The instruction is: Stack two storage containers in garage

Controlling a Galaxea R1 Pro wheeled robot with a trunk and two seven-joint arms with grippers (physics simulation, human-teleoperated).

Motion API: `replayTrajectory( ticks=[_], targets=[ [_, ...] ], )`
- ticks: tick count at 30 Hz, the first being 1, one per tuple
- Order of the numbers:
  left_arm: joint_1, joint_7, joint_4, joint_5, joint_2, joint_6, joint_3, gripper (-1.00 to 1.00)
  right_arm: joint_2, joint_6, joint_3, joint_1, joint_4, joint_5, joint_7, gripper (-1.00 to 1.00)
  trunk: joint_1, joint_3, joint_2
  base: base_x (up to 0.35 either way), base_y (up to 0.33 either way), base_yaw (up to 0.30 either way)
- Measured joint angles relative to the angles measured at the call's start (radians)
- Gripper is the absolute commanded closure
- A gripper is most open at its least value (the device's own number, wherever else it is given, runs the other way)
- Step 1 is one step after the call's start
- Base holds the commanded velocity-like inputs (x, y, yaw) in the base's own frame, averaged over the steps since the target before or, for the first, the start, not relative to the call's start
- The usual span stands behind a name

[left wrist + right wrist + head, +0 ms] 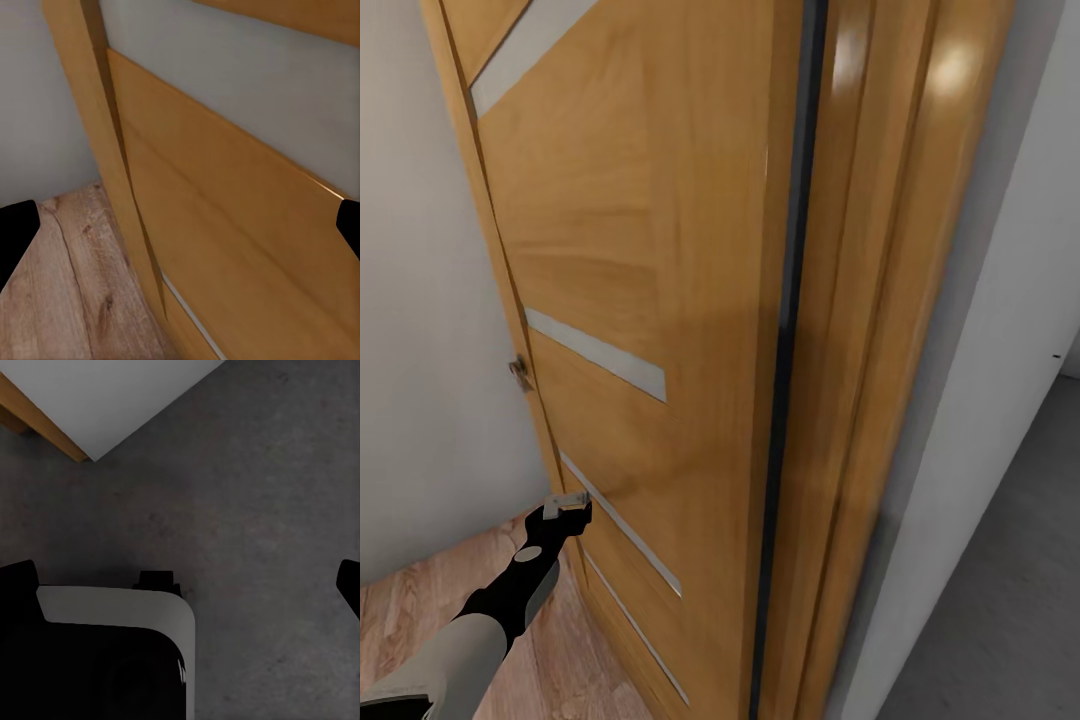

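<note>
The two storage containers are out of view. My left gripper (567, 508) hangs low beside the bottom of an orange-brown wooden door (640, 250), close to its face. In the left wrist view the left gripper (181, 225) is open, its black fingertips (15, 232) far apart with nothing between them, facing the door panel (247, 225). The right gripper (184, 583) is open too and empty, pointing down at the dark grey concrete floor (262, 510) above my own white and black base (112, 645).
The door stands ajar, its face toward me, with slanted pale strips and a small handle (520, 372). Its wooden frame (880, 300) and a white wall (1000, 350) are on the right. Light wood planks (420, 600) lie at the left, grey concrete (1000, 600) at the right.
</note>
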Motion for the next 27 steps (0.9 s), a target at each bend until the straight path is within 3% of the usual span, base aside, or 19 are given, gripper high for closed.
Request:
replayTrajectory(
  ticks=[27],
  targets=[
    [0.000, -0.003, 0.000, 0.000, 0.001, 0.000, 0.001, -1.00, 0.000, 0.000, 0.000, 0.000, 0.000, 0.000, 0.000, -1.00, 0.000, 0.000, 0.000, -0.080, 0.000, 0.000]
  ],
)
